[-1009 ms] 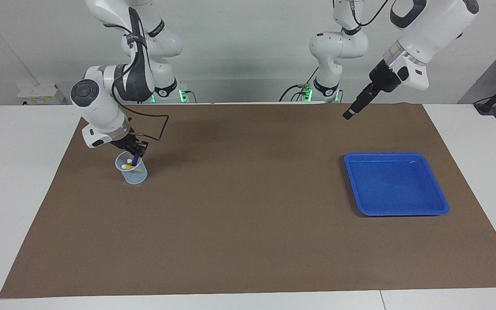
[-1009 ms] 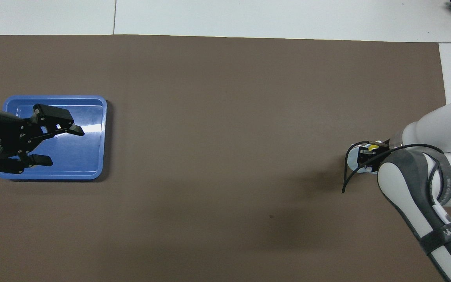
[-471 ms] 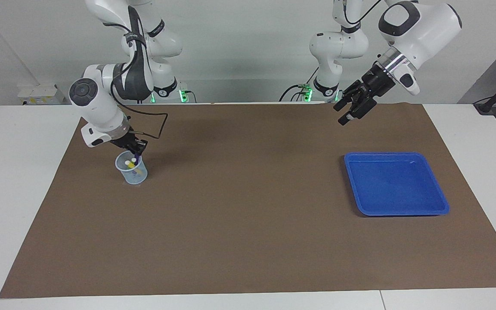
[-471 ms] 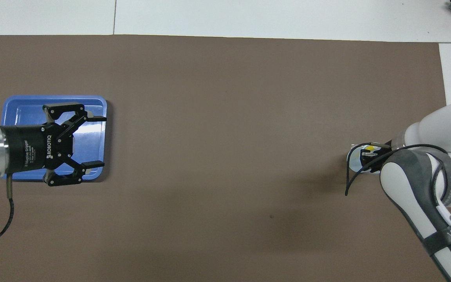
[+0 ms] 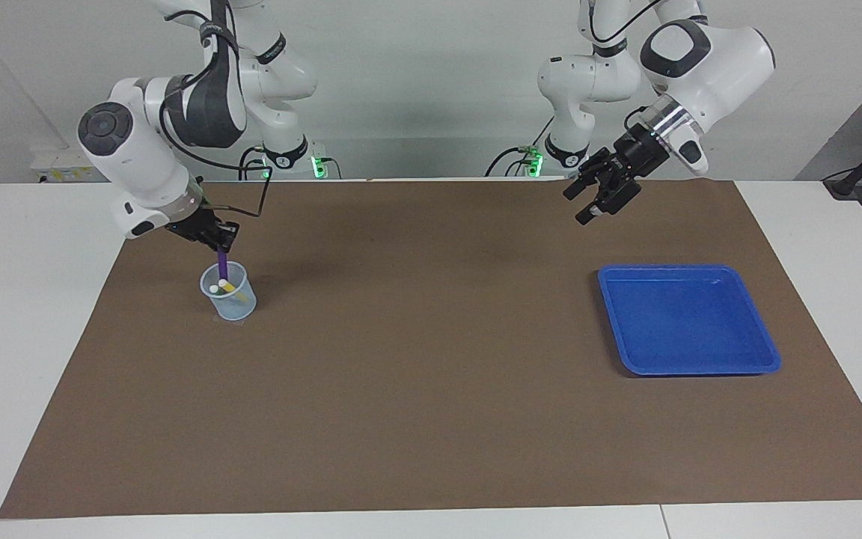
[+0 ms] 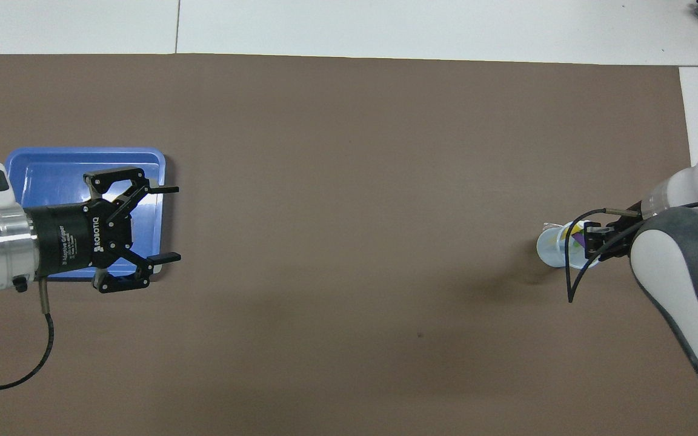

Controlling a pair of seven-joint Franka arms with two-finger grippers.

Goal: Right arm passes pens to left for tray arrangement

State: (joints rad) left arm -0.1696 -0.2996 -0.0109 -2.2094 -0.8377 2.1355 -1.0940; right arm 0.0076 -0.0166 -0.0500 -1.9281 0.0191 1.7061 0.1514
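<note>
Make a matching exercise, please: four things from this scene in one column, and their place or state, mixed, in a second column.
1. purple pen
2. yellow pen
3. blue tray
4. left claw

a. open, in the air
b. nothing in it
c. gripped by the right claw, half out of the cup
d. standing in the cup

Pairs: 1-c, 2-d, 3-b, 4-a

Glossy blue plastic tray (image 5: 689,320) on a matt brown paper-like mat (image 5: 431,389); cup (image 5: 230,296) translucent plastic.

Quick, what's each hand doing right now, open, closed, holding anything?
Left hand: open, empty, raised over the mat beside the tray.
Right hand: closed on the purple pen, over the cup.
</note>
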